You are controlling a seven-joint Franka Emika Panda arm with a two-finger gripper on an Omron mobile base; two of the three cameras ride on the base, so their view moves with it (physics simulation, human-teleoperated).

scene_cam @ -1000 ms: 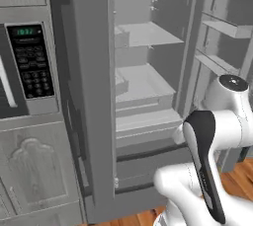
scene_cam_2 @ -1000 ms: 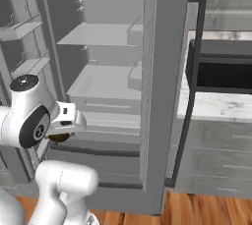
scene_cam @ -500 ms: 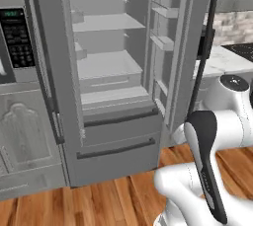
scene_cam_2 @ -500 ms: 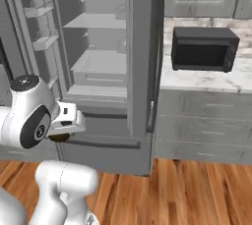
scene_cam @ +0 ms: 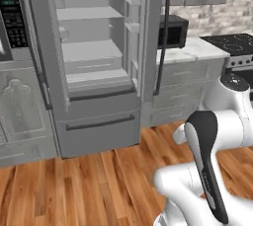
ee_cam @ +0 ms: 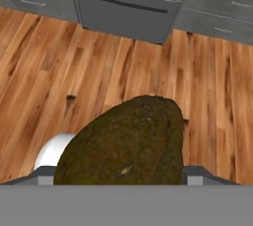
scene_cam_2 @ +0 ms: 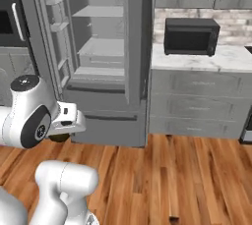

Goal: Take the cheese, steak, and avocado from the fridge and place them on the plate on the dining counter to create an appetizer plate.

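One of the three foods, the avocado (ee_cam: 129, 142), is being carried: it is looming large and dark olive-brown at the bottom of the hand view, gripped in the pincer (scene_cam_2: 61, 133), whose jaws are being kept wide around its bulk, above the wooden floor (ee_cam: 99, 72). Behind it, the fridge (scene_cam: 89, 72) is being left with its doors open and its pale shelves looking bare, which suggests the cheese and steak are already out. Delivery to the plate on the dining worktop is judged to be pending.
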